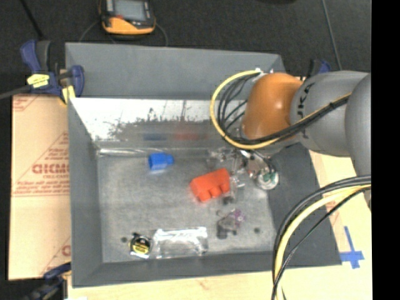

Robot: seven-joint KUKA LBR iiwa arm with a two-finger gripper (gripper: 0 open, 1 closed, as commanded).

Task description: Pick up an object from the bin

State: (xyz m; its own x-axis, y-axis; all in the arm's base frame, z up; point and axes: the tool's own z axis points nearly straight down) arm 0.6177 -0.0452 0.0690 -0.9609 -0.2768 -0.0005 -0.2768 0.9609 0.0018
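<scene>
The gripper (240,169) hangs low over the bin's (125,120) floor, right of centre (open or closed cannot be told). 1 orange block (209,186) lies at the centre, just beside it toward the left wall; 1 blue block (160,161) lies farther left.

Camera view, looking down into the bin (84,186). I am watching the arm reaching in from the right, with its hand (240,174) hanging low just beside the right end of an orange block (209,185) near the middle; whether they are touching, I cannot tell. A small blue block (160,161) is lying well apart to the left. A dark, purplish piece (230,220) is lying nearer the front wall, where a clear bag (181,239) and a yellow-and-black item (140,245) are resting.
</scene>
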